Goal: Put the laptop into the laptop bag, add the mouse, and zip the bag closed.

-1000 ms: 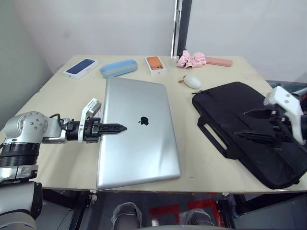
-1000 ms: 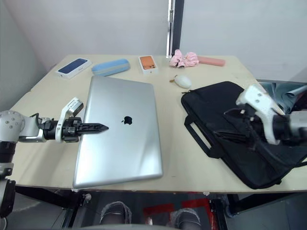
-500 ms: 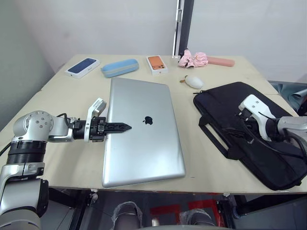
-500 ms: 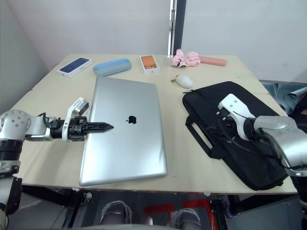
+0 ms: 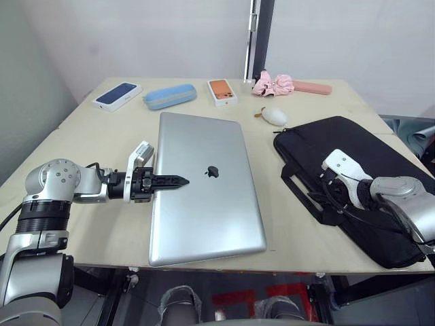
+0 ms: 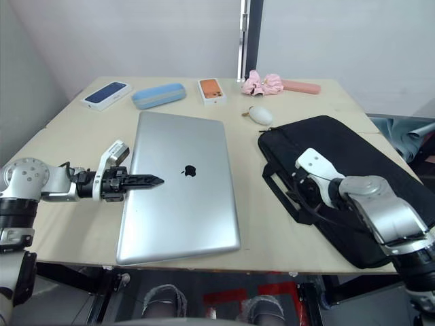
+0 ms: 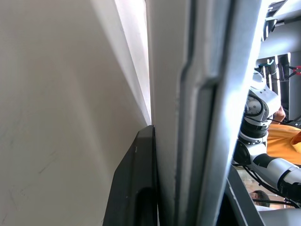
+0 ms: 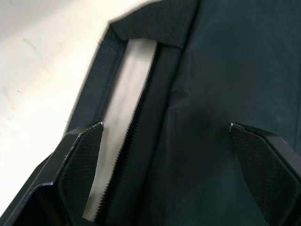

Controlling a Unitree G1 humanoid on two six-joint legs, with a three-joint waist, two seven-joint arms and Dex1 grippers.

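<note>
Left eye view shows the left hand (image 5: 166, 182) pinching the left edge of the laptop (image 5: 204, 187), which is shut and raised on that side near the front edge of the table (image 5: 88, 146). The left wrist view shows the fingers tight on that thin edge. The right hand (image 8: 171, 162) is spread wide over the laptop bag (image 5: 353, 176), near its zipper and handle. The bag lies at the table's right side. The mouse (image 5: 274, 116) sits toward the back, just beside the bag's far corner.

The hold on the laptop is thin. With the laptop lifted by one edge, I think it could slip and drop. The bag looks closed, so the laptop may bump it.
</note>
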